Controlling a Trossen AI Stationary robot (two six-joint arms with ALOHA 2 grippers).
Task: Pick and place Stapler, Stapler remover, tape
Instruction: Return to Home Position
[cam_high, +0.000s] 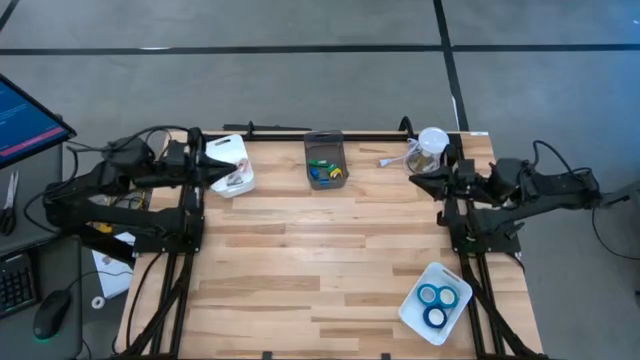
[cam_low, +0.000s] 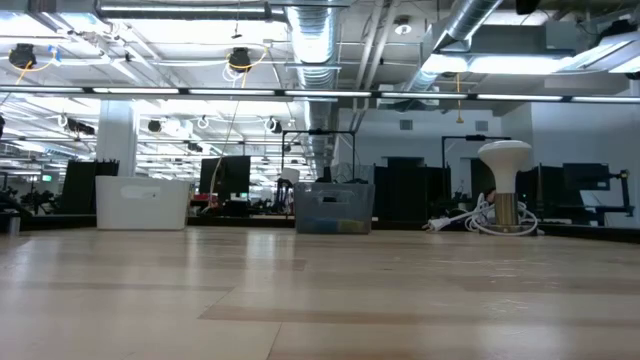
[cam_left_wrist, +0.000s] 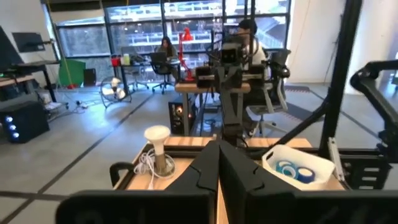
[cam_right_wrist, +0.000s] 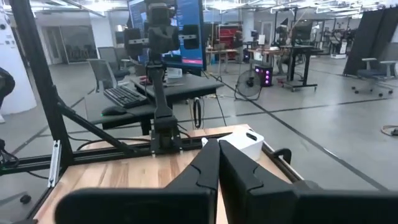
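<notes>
Jaws closed on nothing at both the left gripper (cam_high: 212, 168) and the right gripper (cam_high: 441, 179), parked upper left and upper right over the table (cam_high: 320, 260). The tape (cam_high: 434, 303), seemingly three rolls, lies in the white bin (cam_high: 415, 288) at lower right, nearer the right arm.

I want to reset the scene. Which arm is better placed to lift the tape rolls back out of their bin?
Probably right: the tape rolls lie in the white bin beside the right arm's base, nearer the right gripper; the left gripper waits across the table.
</notes>
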